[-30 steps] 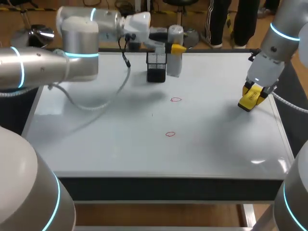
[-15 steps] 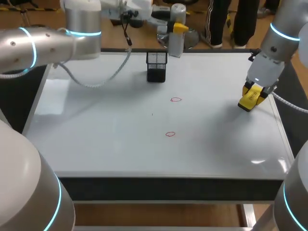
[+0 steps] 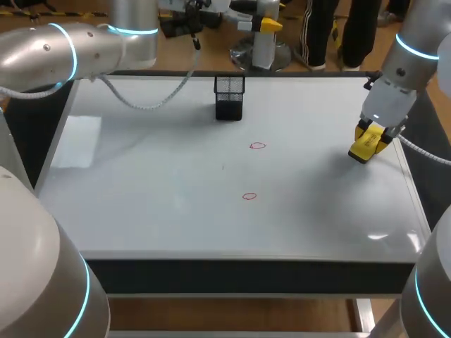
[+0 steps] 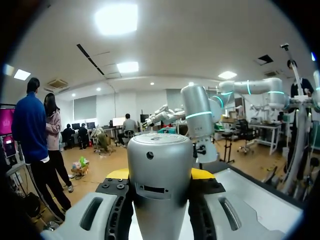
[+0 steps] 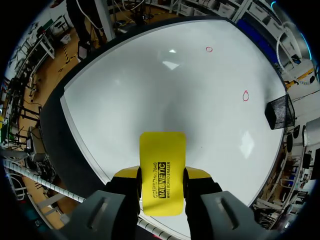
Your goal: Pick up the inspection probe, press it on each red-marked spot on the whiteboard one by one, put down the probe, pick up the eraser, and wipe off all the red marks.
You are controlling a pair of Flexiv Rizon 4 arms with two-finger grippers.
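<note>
Whiteboard's (image 3: 141, 197) right edge: eraser (image 5: 162, 150) in right claw (image 5: 161, 176); probe (image 4: 160, 200) in left claw (image 4: 160, 174)

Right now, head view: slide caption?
Left gripper holds the probe raised beyond the whiteboard; right gripper holds the eraser at its right edge; two red marks unwiped.

Glossy white table (image 3: 141, 211), dark front edge

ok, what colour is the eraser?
The eraser is yellow with black lettering; clearest in the right wrist view.
</note>
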